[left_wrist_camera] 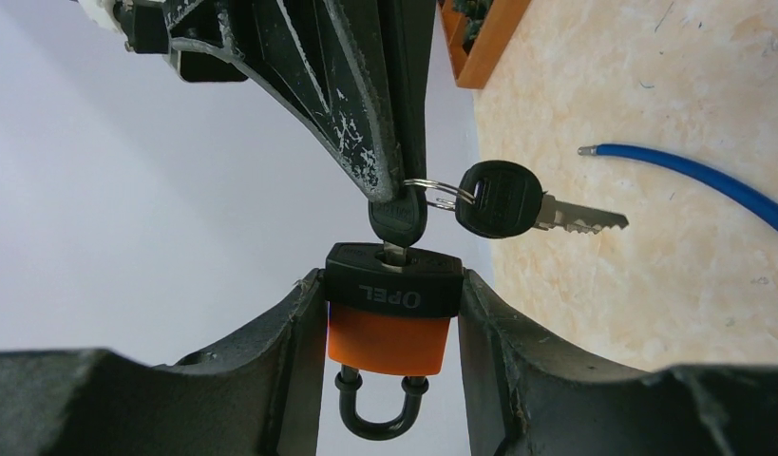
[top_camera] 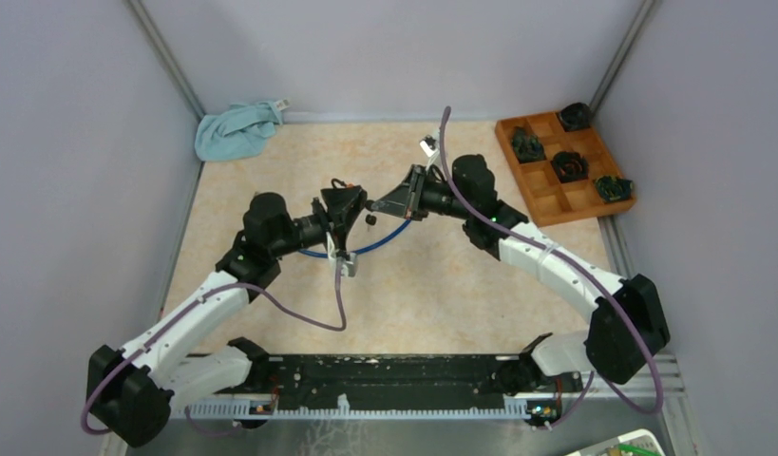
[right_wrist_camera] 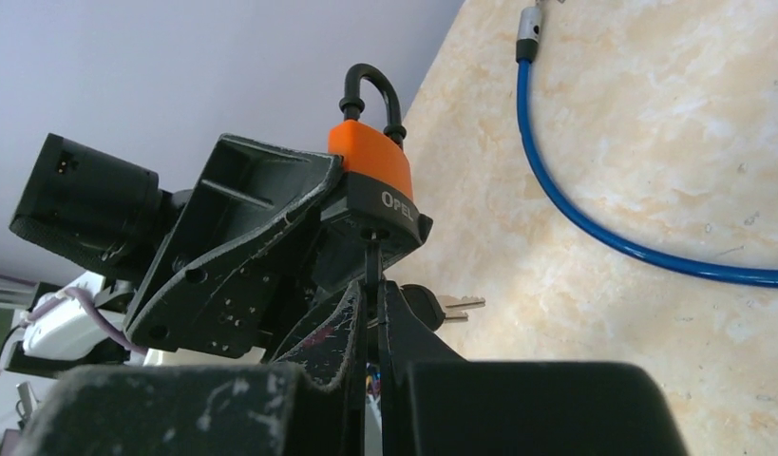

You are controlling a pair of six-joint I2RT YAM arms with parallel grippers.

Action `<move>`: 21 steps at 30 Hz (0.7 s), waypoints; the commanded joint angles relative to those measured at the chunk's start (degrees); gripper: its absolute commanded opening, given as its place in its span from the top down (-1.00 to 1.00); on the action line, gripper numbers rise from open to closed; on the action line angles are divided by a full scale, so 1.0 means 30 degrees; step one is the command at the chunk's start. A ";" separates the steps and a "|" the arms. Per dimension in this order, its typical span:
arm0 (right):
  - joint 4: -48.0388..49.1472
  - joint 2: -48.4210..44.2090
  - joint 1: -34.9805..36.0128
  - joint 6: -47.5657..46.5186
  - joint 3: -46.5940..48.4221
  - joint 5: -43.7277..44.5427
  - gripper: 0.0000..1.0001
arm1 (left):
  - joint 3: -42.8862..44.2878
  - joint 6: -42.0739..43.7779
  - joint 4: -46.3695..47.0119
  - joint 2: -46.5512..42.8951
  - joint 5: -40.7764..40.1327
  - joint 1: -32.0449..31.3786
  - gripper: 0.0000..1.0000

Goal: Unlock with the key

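left gripper [left_wrist_camera: 392,318]: jaws closed | right gripper [right_wrist_camera: 370,318]: jaws apparently pinched | facing tip-to-tip

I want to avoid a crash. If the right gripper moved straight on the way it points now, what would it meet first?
The padlock, held in the left gripper. The right gripper holds a key that sits in the keyhole, so the gap looks very small.

cloth [top_camera: 235,130] — teal, crumpled, far-left corner | wooden tray [top_camera: 548,197] — far right, dark items [top_camera: 570,165] in compartments | blue cable [left_wrist_camera: 689,170] mid-floor

Bright, even overhead light, soft faint shadows, wrist views blurred at near edges
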 commanded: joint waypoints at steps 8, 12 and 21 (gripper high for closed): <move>-0.1598 -0.1714 0.0075 -0.2806 0.1294 0.1854 -0.01 | 0.0073 0.0896 0.1144 -0.0343 0.2109 -0.0529 1.00; 0.0000 -0.2504 0.0171 -0.5405 0.0030 0.2859 -0.17 | 0.0540 -0.0374 0.0819 -0.0160 0.2068 -0.0514 1.00; 0.1435 -0.1528 0.2129 -0.9598 -0.0276 0.3913 -0.13 | 0.2780 -0.3495 -0.0699 0.0764 0.1612 -0.0514 1.00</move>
